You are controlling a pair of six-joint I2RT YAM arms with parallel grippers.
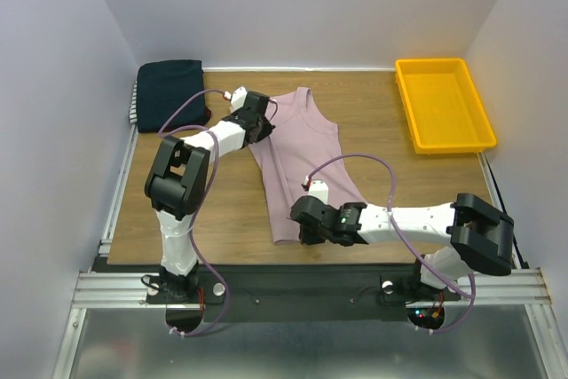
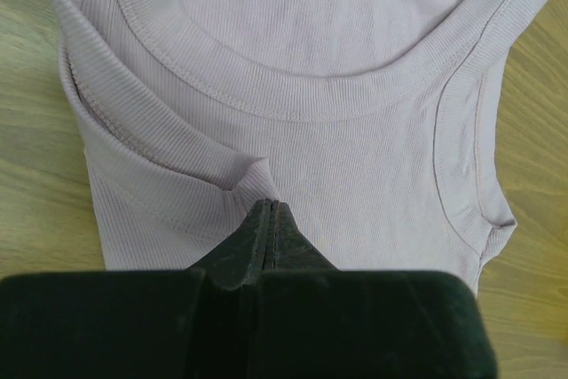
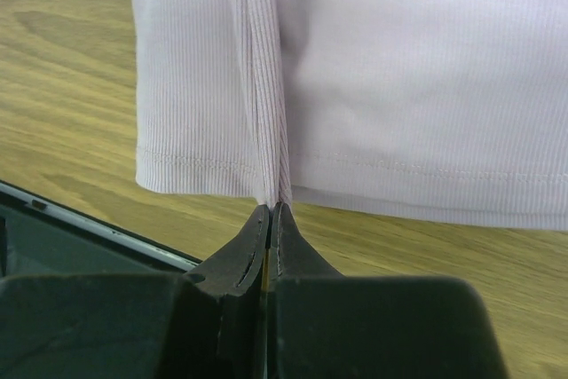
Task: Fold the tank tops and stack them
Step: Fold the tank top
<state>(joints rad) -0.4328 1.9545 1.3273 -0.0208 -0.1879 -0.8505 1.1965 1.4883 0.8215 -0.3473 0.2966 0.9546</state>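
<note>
Pink tank top (image 1: 306, 153), left end effector (image 2: 269, 207) clamped near neckline, right end effector (image 3: 271, 209) on hem

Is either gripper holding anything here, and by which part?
Both hold the pink tank top: the left gripper pinches a fold beside the neckline, the right gripper pinches the bottom hem.

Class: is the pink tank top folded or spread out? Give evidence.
Spread out: pink tank top lies full length, neckline and hem showing; left end effector and right end effector merely pinch ridges.
</note>
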